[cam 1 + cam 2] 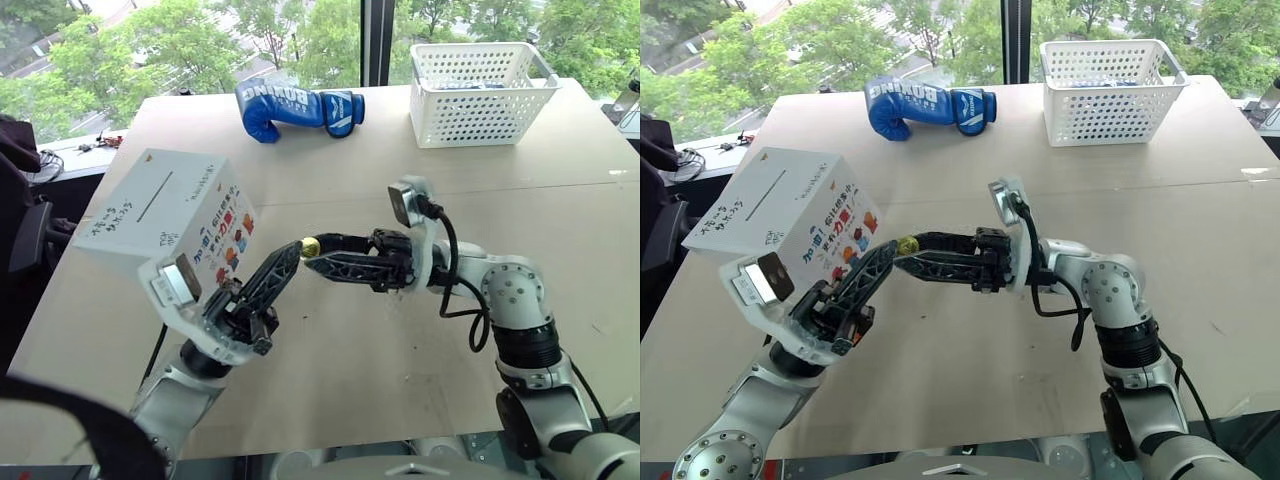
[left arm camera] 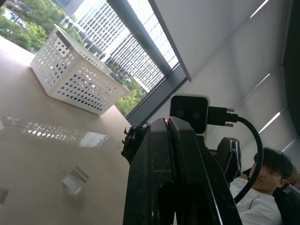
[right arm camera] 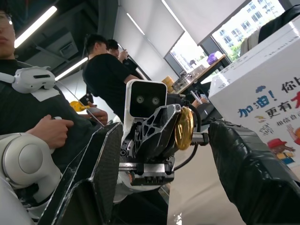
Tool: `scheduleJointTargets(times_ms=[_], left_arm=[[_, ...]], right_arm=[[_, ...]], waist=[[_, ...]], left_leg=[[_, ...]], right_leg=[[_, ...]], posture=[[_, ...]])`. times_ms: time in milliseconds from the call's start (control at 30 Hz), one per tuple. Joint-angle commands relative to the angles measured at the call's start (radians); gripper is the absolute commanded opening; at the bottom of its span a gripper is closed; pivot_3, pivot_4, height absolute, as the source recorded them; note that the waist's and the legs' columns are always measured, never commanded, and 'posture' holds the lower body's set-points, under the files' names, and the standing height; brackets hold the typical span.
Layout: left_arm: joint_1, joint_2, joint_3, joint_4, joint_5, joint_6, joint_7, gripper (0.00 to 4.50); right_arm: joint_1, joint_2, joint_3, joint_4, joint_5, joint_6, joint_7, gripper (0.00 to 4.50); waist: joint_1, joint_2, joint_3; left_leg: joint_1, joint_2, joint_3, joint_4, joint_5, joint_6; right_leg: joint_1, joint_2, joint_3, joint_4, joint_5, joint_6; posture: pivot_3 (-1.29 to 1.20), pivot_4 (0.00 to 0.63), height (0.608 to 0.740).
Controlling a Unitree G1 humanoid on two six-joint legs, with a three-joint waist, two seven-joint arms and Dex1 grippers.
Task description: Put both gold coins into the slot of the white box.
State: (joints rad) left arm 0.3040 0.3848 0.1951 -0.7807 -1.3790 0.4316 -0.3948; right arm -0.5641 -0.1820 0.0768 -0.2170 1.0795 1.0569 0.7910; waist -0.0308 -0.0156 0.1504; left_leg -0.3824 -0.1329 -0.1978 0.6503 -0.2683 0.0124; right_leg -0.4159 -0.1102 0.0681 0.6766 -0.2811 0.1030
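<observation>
Above the counter [image 1: 330, 390], two grippers meet around one gold coin.

At nine o'clock the white box [image 1: 165, 215] sits tilted, its slot [image 1: 155, 196] a thin dark line on the top face and cartoon pictures on the side toward the arms. Just beside it, the left gripper [image 1: 298, 249] has its fingers pressed shut on the gold coin [image 1: 311, 247], held edge-on in the air near the scene's centre. From three o'clock the right gripper [image 3: 161, 154] reaches across with its fingers [image 3: 243, 168] spread apart on either side of the coin, not gripping it. At twelve o'clock lies a blue boxing glove [image 1: 298, 108], and at one o'clock a white basket [image 1: 480, 92].
</observation>
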Motion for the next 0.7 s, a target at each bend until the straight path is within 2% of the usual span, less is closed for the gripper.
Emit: scheduleJointTargets(times_ms=[33, 233, 400, 567, 700], left_arm=[[-0.003, 0.005, 0.026, -0.027, -0.037, -0.021, 0.023, 0.00], [-0.020, 0.018, 0.060, -0.037, -0.123, -0.030, 0.102, 0.00], [-0.122, 0.078, 0.141, -0.068, -0.201, -0.072, 0.216, 0.00], [-0.243, 0.233, 0.257, -0.090, -0.171, -0.087, 0.368, 0.00], [-0.276, 0.351, 0.353, -0.080, -0.187, -0.076, 0.447, 0.00]], right_arm=[[-0.019, -0.009, -0.010, -0.007, 0.005, -0.017, 0.024, 3.25], [-0.028, -0.023, -0.011, 0.015, -0.017, -0.037, 0.038, 3.25], [-0.050, -0.040, -0.020, 0.040, -0.039, -0.057, 0.052, 3.25], [-0.138, -0.065, -0.026, 0.081, -0.098, -0.111, 0.071, 3.25], [-0.212, -0.081, -0.021, 0.121, -0.159, -0.159, 0.090, 3.25]], waist=[[0.000, 0.000, 0.000], [0.000, 0.000, 0.000], [0.006, 0.000, 0.000], [0.006, -0.001, 0.001], [0.006, -0.001, 0.001]], left_leg=[[0.000, 0.000, 0.000, 0.000, 0.000, 0.000], [0.000, 0.000, 0.000, 0.000, 0.000, 0.000], [0.000, 0.000, 0.000, 0.000, 0.000, 0.000], [0.000, 0.000, 0.000, 0.000, 0.000, 0.000], [-0.001, 0.000, 0.000, -0.001, 0.000, 0.000]], right_leg=[[0.000, 0.000, 0.000, 0.000, 0.000, 0.000], [0.000, 0.000, 0.000, 0.000, 0.000, 0.000], [0.000, 0.000, 0.000, 0.000, 0.000, 0.000], [-0.001, 0.000, 0.000, 0.000, 0.000, 0.000], [-0.002, 0.000, 0.000, 0.000, 0.000, 0.000]], posture=[[0.00, 0.150, 0.721], [0.00, 0.150, 0.721], [0.00, 0.150, 0.721], [0.00, 0.150, 0.721], [0.00, 0.150, 0.721]])
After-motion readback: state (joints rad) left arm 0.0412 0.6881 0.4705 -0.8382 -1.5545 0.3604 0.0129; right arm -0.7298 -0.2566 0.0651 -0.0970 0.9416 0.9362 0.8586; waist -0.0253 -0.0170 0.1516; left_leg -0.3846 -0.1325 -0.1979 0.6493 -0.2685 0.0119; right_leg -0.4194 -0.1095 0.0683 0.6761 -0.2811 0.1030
